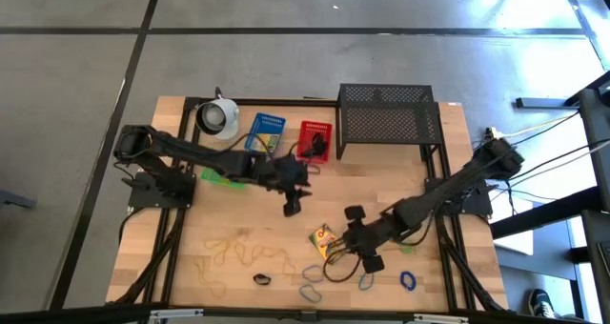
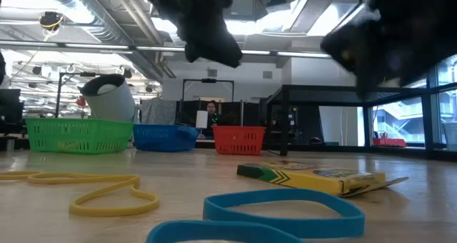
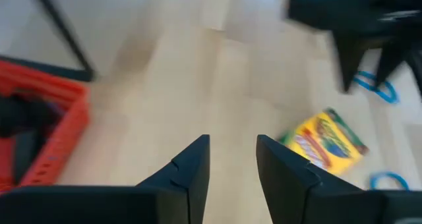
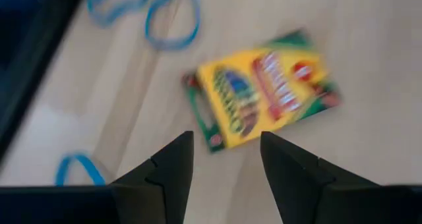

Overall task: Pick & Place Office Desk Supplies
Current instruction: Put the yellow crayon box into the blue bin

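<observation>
A yellow-green crayon box (image 1: 324, 238) (image 4: 264, 95) lies flat on the wooden table, near its middle. My right gripper (image 1: 348, 240) (image 4: 226, 137) hangs open just above the box's right side, tipped downward, touching nothing. My left gripper (image 1: 294, 207) (image 3: 232, 141) is open and empty over bare wood between the red basket (image 3: 53, 125) and the crayon box (image 3: 326, 141). Loose rubber bands lie along the near side: blue ones (image 1: 313, 288) (image 2: 285, 207) and yellow ones (image 1: 224, 253) (image 2: 107, 193). A small dark clip (image 1: 262, 279) rests among them.
Green (image 1: 219, 176), blue (image 1: 267, 129) and red (image 1: 315, 138) baskets stand at the far left-centre, the red one holding dark items. A white cup-like object (image 1: 219, 114) is at the far left. A black wire-mesh rack (image 1: 386, 114) fills the far right.
</observation>
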`<state>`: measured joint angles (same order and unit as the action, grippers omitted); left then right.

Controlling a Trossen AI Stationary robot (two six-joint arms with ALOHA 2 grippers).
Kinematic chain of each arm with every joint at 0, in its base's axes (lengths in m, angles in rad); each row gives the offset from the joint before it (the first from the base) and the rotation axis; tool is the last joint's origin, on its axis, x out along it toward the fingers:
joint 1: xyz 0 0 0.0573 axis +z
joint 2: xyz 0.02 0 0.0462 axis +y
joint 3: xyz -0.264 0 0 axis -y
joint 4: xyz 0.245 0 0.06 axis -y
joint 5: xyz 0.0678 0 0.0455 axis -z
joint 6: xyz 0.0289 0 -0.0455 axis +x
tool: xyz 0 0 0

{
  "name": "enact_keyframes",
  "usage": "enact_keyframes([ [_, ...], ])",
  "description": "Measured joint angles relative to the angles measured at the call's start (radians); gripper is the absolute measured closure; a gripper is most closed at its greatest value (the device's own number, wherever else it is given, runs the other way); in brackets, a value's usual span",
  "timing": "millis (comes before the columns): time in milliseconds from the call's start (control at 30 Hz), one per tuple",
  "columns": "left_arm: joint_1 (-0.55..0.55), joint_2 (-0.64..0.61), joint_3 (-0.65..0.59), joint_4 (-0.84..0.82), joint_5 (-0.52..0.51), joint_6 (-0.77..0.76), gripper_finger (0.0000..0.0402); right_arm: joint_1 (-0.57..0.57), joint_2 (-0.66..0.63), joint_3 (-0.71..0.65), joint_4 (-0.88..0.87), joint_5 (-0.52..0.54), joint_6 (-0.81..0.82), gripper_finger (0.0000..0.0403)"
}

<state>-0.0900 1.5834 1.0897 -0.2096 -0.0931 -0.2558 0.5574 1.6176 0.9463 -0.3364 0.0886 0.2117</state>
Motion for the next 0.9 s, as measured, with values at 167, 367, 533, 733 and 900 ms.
enact_keyframes([
  [167,-0.09,0.0,0.0,-0.003,-0.079,0.001,0.0293,0.01,0.115,-0.001,0.036,-0.002,-0.133,0.0225],
  [367,-0.153,0.0,0.0,-0.015,-0.144,0.007,0.0299,0.01,0.157,-0.001,0.109,-0.017,-0.174,0.0225],
  [533,-0.17,0.0,0.0,-0.023,-0.185,0.015,0.0303,0.009,0.169,-0.001,0.12,0.009,-0.201,0.0225],
  [733,-0.17,0.0,0.0,-0.033,-0.196,0.009,0.0304,0.019,0.198,0.0,0.149,0.002,-0.172,0.0225],
  [900,-0.17,0.0,0.0,-0.034,-0.2,0.008,0.0304,0.034,0.209,0.0,0.181,0.018,-0.182,0.0225],
])
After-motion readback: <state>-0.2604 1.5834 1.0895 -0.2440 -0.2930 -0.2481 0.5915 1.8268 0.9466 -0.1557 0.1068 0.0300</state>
